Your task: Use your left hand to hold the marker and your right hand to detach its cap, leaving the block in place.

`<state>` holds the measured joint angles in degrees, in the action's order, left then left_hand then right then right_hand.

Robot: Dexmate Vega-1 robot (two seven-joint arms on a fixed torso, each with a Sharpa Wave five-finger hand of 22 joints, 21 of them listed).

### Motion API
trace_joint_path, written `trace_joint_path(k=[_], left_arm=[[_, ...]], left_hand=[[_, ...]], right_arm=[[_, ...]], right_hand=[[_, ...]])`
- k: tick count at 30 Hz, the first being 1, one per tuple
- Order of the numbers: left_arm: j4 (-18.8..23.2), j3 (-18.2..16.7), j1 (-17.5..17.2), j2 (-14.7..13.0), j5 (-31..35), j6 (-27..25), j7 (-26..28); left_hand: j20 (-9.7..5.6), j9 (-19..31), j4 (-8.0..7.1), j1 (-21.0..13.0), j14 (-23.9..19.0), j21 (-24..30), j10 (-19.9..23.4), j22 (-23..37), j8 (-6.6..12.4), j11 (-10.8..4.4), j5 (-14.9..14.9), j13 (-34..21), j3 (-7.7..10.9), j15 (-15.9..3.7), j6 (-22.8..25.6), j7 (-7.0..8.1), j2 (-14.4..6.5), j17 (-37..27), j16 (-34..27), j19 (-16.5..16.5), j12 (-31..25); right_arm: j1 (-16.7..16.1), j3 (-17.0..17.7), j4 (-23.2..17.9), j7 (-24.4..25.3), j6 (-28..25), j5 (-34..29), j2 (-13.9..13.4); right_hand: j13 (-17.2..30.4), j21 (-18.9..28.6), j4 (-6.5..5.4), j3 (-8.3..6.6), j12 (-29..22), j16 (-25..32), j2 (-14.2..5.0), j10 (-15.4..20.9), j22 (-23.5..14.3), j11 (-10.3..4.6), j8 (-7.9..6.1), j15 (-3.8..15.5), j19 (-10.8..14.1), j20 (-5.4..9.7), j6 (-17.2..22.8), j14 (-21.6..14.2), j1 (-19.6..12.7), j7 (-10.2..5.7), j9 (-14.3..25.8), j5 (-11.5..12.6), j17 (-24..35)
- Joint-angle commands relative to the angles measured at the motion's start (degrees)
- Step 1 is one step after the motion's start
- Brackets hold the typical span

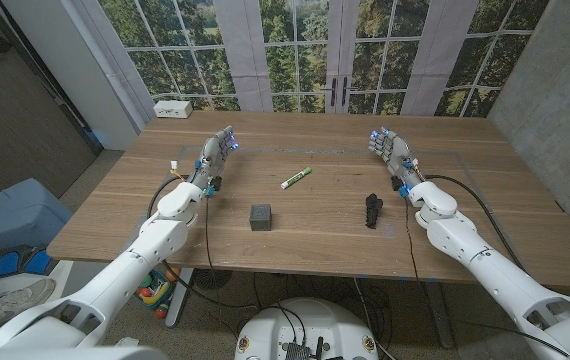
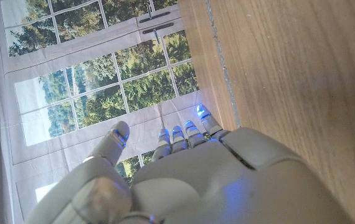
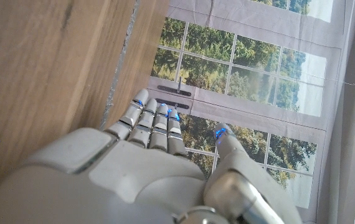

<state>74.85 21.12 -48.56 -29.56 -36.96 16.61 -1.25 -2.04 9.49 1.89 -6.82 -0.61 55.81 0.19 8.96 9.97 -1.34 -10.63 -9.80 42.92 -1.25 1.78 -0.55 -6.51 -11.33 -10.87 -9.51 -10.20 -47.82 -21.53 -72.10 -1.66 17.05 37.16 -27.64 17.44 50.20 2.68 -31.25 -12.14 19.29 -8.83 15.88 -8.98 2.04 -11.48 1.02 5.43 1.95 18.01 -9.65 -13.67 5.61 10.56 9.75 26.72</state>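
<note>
A green and white marker (image 1: 296, 178) lies slantwise on the wooden table (image 1: 325, 230), near the middle. A dark grey block (image 1: 260, 217) sits a little nearer to me, left of the marker. My left hand (image 1: 218, 152) is held above the table at the left, fingers extended and holding nothing, well left of the marker. My right hand (image 1: 389, 150) mirrors it at the far right, also empty. In the left wrist view my left hand (image 2: 184, 174) reaches toward the table's far edge. In the right wrist view my right hand (image 3: 159, 162) does the same.
A small black object (image 1: 372, 210) lies right of centre, near my right forearm. A white box (image 1: 173, 108) sits at the table's far left corner. Large windows (image 1: 305, 50) stand behind the table. Bins and shoes are on the floor at left.
</note>
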Motion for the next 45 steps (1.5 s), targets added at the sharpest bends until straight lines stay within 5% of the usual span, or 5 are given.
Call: trace_joint_path(k=[1,14,21,31,45], left_arm=[[1.2,0.1,0.0,-0.2,1.5,-0.2,2.0],[4.6,2.0,0.8,-2.2,9.8,-2.9,9.5],[8.5,4.2,1.8,-4.7,18.3,-7.9,15.1],[12.9,7.6,4.4,-7.4,27.6,-15.9,17.3],[18.9,12.1,7.5,-9.0,38.3,-25.8,18.1]], left_hand=[[-0.07,0.3,0.35,-0.4,-0.2,0.9,0.2,0.3,0.30,-0.46,-0.4,-0.3,0.16,-0.43,0.7,-0.02,-2.4,0.1,-0.3,0.2,-0.6],[4.13,0.4,7.15,-1.8,-5.3,-2.1,3.9,0.5,0.88,-0.72,0.3,-0.4,-2.88,0.10,4.5,2.52,2.5,1.5,-1.0,5.1,-1.5],[4.96,0.5,8.37,-2.4,-9.3,-3.7,6.0,0.5,1.03,-0.82,0.5,-0.5,-3.97,0.03,6.3,3.64,4.7,1.5,-1.6,6.4,-2.0],[0.72,0.5,8.59,-4.6,-9.9,-6.9,8.9,0.5,1.40,-0.82,0.6,-0.5,-4.22,-1.22,9.8,3.81,5.7,1.5,-0.7,5.8,-2.2],[3.83,0.6,8.82,-7.4,-10.1,-9.4,9.5,0.5,1.30,-1.39,0.8,-0.7,-4.19,-1.25,11.4,2.95,6.7,1.5,-0.4,6.9,-1.7]], right_arm=[[0.4,0.0,2.9,0.1,1.8,0.2,1.3],[1.0,-0.7,3.7,2.4,4.6,-3.3,1.5],[-0.4,-1.0,0.4,7.0,4.3,-7.0,0.2],[-1.5,-1.1,-1.4,10.4,5.0,-10.3,-0.6],[-3.4,-0.3,-3.2,12.0,6.4,-11.8,-1.6]], right_hand=[[0.0,0.4,0.08,-0.31,-0.3,0.2,-0.33,0.6,-0.3,0.09,-0.23,0.02,0.5,0.35,0.5,-0.3,-0.2,-0.01,0.2,0.3,0.2],[-0.4,-0.3,1.16,-0.40,-0.4,0.3,-0.07,1.3,-0.3,0.40,-0.32,-0.25,0.8,-0.12,1.0,-0.7,-1.1,0.02,0.2,0.3,-0.2],[-1.2,-2.6,3.52,0.31,-0.5,0.3,1.38,2.2,-0.5,0.53,-0.34,-2.10,-0.3,-6.29,1.8,-1.3,-2.0,-0.02,0.3,0.4,-1.1],[-2.0,-6.1,6.16,0.45,-0.3,-0.8,2.32,2.5,-0.4,0.87,-0.26,-0.91,-3.7,-2.96,2.4,0.0,-3.9,-0.25,0.2,1.1,-2.4],[-2.5,-6.6,6.85,0.31,-0.3,-0.9,2.18,3.1,-0.4,1.33,-0.31,-1.47,-1.6,-2.43,2.9,-0.6,-5.1,0.56,0.2,1.4,-3.3]])
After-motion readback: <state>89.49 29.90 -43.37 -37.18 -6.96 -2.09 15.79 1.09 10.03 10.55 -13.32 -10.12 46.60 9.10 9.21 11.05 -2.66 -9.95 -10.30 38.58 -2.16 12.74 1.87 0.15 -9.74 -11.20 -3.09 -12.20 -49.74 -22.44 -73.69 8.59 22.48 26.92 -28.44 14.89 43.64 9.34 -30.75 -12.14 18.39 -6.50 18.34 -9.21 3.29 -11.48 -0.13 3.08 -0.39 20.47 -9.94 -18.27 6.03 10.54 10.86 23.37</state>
